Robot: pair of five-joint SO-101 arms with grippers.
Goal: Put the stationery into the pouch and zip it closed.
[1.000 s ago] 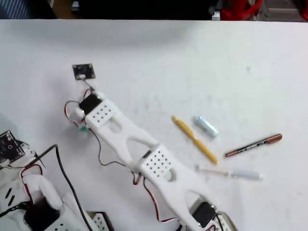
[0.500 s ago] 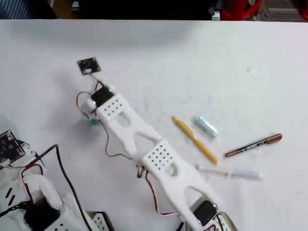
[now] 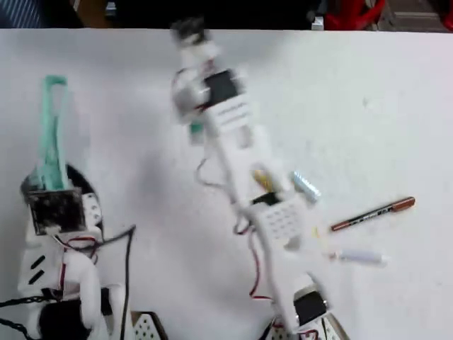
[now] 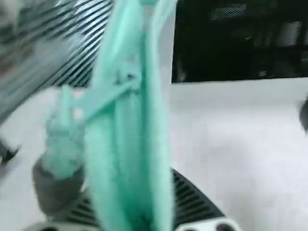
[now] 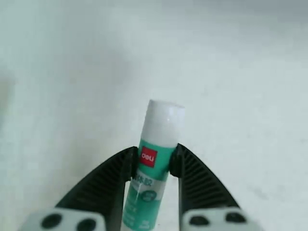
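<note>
My right gripper [image 5: 153, 153] is shut on a glue stick [image 5: 156, 144] with a white cap and a green label, held above the white table. In the high view the right arm stretches toward the far middle, with a bit of the green glue stick [image 3: 196, 127] under its wrist. A yellow pen [image 3: 263, 178] lies partly under that arm. Beside it are a pale blue eraser [image 3: 306, 185], a brown marker [image 3: 373, 214] and a whitish pen [image 3: 354, 256]. My left gripper [image 3: 54, 92] points toward the far left and is shut on the teal pouch; the same pouch is blurred in its wrist view.
The white table [image 3: 368, 92] ends at a dark far edge [image 3: 283, 18]. Red and black cables [image 3: 251, 269] hang along the right arm. The left arm's base [image 3: 64, 283] fills the near left corner.
The right arm swung from the left middle toward the far centre, carrying the glue stick. The left arm came up and stretched the teal pouch out over the left of the table.
</note>
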